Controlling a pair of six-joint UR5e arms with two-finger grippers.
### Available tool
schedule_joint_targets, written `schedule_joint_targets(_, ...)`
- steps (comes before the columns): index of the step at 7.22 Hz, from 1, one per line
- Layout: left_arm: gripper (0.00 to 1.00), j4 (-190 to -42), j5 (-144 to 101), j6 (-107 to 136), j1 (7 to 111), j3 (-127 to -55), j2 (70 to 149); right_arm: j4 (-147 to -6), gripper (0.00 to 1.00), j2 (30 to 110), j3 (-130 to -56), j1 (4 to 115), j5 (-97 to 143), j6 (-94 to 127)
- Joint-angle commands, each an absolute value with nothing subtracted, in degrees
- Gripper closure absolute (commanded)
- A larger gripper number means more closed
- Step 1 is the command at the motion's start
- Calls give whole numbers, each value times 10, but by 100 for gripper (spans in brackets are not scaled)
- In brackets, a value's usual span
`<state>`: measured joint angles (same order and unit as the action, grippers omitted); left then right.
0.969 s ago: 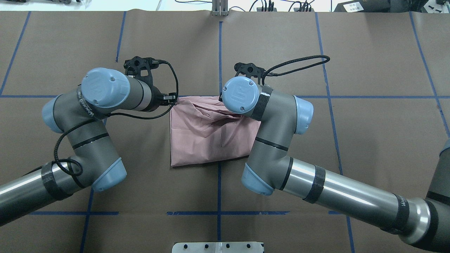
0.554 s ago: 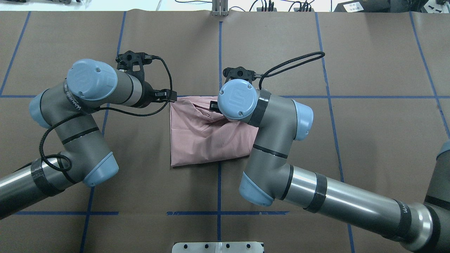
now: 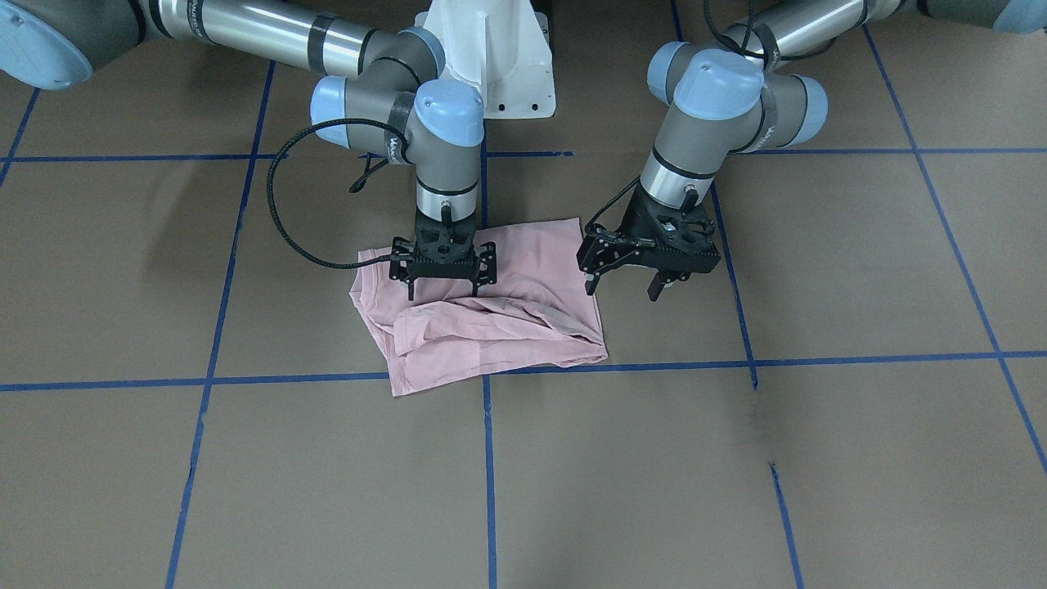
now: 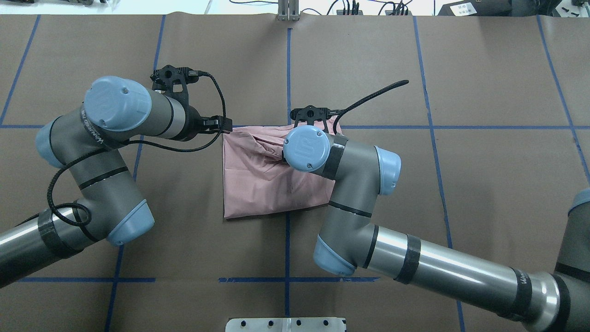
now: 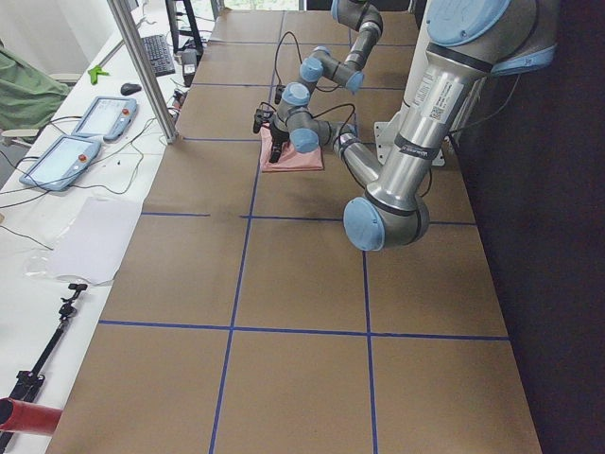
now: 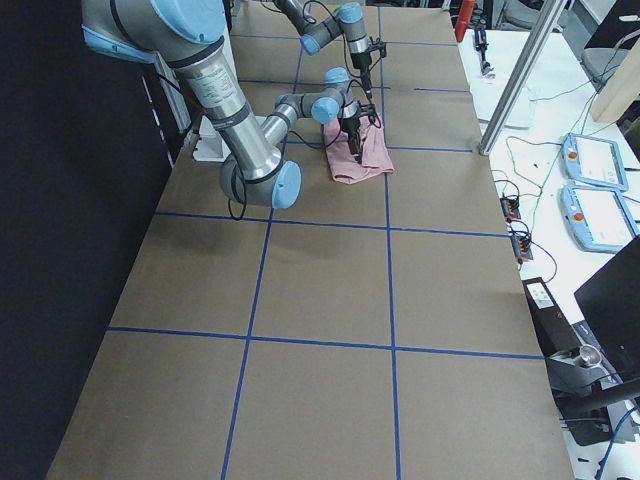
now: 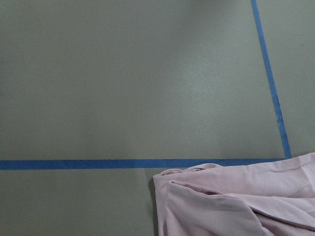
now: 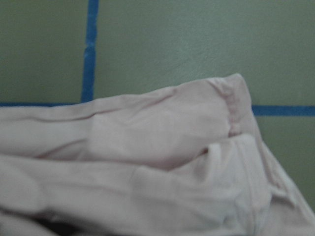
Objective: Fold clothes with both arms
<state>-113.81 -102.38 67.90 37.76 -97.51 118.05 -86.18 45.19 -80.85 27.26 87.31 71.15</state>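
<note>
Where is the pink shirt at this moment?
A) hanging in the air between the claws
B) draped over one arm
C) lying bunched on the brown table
C: the T-shirt lies bunched on the table, the right gripper open over it, the left gripper open by its edge.

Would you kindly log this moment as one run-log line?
task: fold clothes | pink T-shirt: folded, rumpled | left gripper: open, empty, beside shirt edge | right gripper: open, over shirt
</note>
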Motion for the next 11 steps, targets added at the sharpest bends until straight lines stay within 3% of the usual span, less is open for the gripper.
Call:
schedule_joint_targets(1, 0, -1138, -1024, 679, 378, -978, 1179, -857, 0, 417, -709, 346, 879, 659)
schedule_joint_targets(2, 0, -1138, -1024, 679, 377, -977, 1179, -857, 0, 404, -677, 388, 904, 619)
schedule_joint_targets(5, 0, -1136, -1024, 679, 370, -967, 1179, -807, 0, 407, -671, 452, 991, 563)
schedule_joint_targets(8, 0, -1136, -1021, 739, 353, -870, 1256, -780, 0, 420, -689, 452, 1012, 562)
schedule_joint_targets(9, 6, -1134, -1019, 784, 340, -850, 1280, -779, 0, 430, -695, 452, 1013, 562)
schedule_joint_targets(10, 34, -1136, -1006, 827, 334, -834, 1293, -779, 0, 432, -698, 452, 1013, 562)
schedule_joint_targets(11, 38, -1136, -999, 840, 324, -823, 1306, -779, 0, 435, -698, 452, 1013, 562)
